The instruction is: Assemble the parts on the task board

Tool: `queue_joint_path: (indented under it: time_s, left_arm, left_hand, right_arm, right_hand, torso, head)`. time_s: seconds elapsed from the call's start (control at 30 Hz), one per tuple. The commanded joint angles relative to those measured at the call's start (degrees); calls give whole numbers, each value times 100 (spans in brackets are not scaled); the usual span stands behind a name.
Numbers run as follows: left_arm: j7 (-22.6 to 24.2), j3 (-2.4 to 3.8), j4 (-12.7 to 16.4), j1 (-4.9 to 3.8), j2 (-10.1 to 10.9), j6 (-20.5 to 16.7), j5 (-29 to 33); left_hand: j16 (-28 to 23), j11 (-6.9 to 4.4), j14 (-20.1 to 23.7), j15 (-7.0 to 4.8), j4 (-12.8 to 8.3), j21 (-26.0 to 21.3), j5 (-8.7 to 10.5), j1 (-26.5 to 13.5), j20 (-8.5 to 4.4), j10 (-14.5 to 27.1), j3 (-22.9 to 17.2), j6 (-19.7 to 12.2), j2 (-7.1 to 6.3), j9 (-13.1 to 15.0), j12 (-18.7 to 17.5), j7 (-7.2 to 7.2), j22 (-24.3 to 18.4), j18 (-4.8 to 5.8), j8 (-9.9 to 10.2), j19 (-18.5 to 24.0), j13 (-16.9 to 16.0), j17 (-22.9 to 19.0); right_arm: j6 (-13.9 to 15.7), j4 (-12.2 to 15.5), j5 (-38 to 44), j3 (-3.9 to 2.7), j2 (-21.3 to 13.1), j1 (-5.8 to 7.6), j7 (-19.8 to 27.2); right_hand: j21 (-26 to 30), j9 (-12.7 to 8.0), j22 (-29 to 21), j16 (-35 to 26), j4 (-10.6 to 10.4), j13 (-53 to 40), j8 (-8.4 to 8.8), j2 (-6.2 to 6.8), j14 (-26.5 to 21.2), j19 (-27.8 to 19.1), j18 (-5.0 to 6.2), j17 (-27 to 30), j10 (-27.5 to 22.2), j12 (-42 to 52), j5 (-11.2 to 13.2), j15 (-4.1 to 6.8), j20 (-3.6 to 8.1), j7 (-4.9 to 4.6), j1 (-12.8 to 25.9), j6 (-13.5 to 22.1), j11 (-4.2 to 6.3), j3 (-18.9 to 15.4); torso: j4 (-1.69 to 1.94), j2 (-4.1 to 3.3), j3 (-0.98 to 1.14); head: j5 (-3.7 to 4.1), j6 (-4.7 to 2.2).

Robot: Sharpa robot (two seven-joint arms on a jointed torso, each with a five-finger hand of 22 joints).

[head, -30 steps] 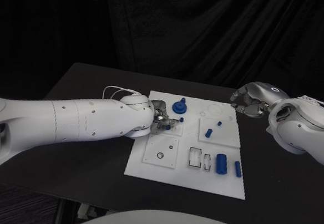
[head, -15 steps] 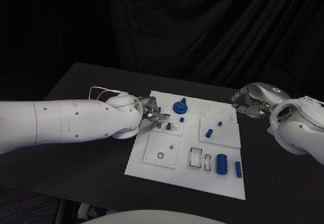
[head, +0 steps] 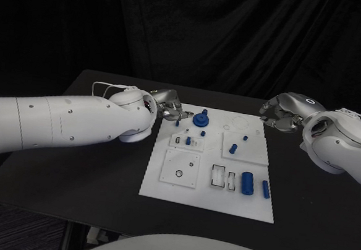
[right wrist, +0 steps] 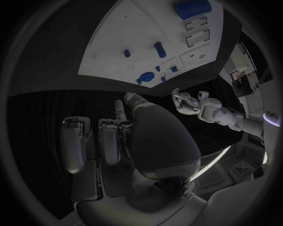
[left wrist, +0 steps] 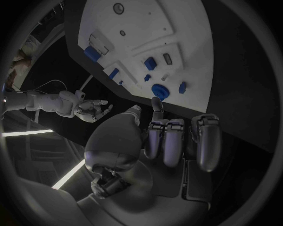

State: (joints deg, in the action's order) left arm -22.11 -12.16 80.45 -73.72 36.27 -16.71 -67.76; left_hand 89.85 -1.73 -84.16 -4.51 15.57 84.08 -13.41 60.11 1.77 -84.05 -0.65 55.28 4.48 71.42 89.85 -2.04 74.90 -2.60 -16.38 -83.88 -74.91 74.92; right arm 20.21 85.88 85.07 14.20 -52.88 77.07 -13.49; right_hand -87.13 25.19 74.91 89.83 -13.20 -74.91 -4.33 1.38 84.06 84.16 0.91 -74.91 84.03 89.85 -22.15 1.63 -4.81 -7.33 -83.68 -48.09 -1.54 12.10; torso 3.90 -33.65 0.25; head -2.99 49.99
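Two hands hover over the black desk (head: 93, 176), one at each far corner of the single white task board (head: 192, 189). Leftmost, the left hand (head: 166, 112) hangs just off the board's far left corner, fingers (left wrist: 171, 141) loosely curled, grasping nothing. Right beside that hand, on the board's far edge, stands one round blue knob (head: 200, 119). Nearer than that hand sit two small blue pegs (head: 188, 141), and nearer again one square white plate with a dark ring (head: 178, 174). Well to that hand's right lie one short blue peg (head: 232, 148) and one tiny blue stud (head: 245, 137); along the board's near right stand one thick blue cylinder (head: 246, 182) and one slim blue rod (head: 265, 188). Rightmost, the right hand (head: 277, 118) floats beyond the board's far right corner, clear of it, fingers (right wrist: 109, 139) curled in with nothing between them.
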Motion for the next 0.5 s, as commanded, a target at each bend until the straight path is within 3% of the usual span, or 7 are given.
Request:
queue_joint_path:
  time_s: [0.03, 0.17, 0.27, 0.5]
  left_arm:
    - [-15, 10, -66, -171, -17, 792, 395]
    - [-297, 10, -350, -388, -135, 1568, 490]
    - [-435, 10, -685, -488, -297, 2017, 524]
    - [-682, 10, -1373, -565, -697, 2505, 551]
  left_hand:
    - [15, 0, -584, -15, -87, 13, -27, 224, -4, -595, -13, -103, 3, -14, 15, -28, 860, 43, 92, -137, -1509, 1508]
    - [15, 33, -584, 17, -165, -10, 66, 413, 24, -595, -36, -151, 31, -89, 15, -64, 849, 37, 232, -116, -1509, 1508]
    - [15, 50, -584, 34, -205, 2, 173, 489, 41, -595, -23, -155, 18, -135, 15, -84, 870, 42, 312, -125, -1509, 1508]
    - [15, 98, -584, 74, -188, 5, 279, 476, 75, -595, 71, -215, -39, -224, 15, -142, 883, 43, 478, -127, -1509, 1508]
  right_arm:
    - [51, 33, 20, -4, -11, -9, -84]
    - [71, 63, 20, -4, -10, -6, -71]
    - [87, 93, 20, -4, -11, -2, -63]
    - [103, 140, 20, -5, -30, 8, -54]
  right_hand:
    - [24, -8, 1377, 17, -13, -1509, 30, 24, 594, 324, 8, -1509, 597, 15, -29, -42, -36, 1, 45, -18, -56, 29]
    - [21, -8, 1378, 17, -14, -1509, 30, 23, 594, 326, 7, -1509, 597, 15, -30, -42, -36, 2, 46, -19, -55, 30]
    - [10, -10, 1383, 17, -15, -1509, 29, 21, 594, 336, 4, -1509, 597, 15, -33, -41, -36, 5, 47, -21, -54, 33]
    - [1, -10, 1387, 17, -16, -1509, 28, 19, 594, 343, 1, -1509, 597, 15, -35, -41, -37, 8, 48, -23, -53, 35]
  torso:
    - [-1, -3, -5]
    - [-7, -13, -7]
    - [-14, -22, -2]
    - [-44, -48, 7]
  head:
    - [-15, 1]
    - [-12, 1]
    - [-6, 1]
    - [-18, 1]
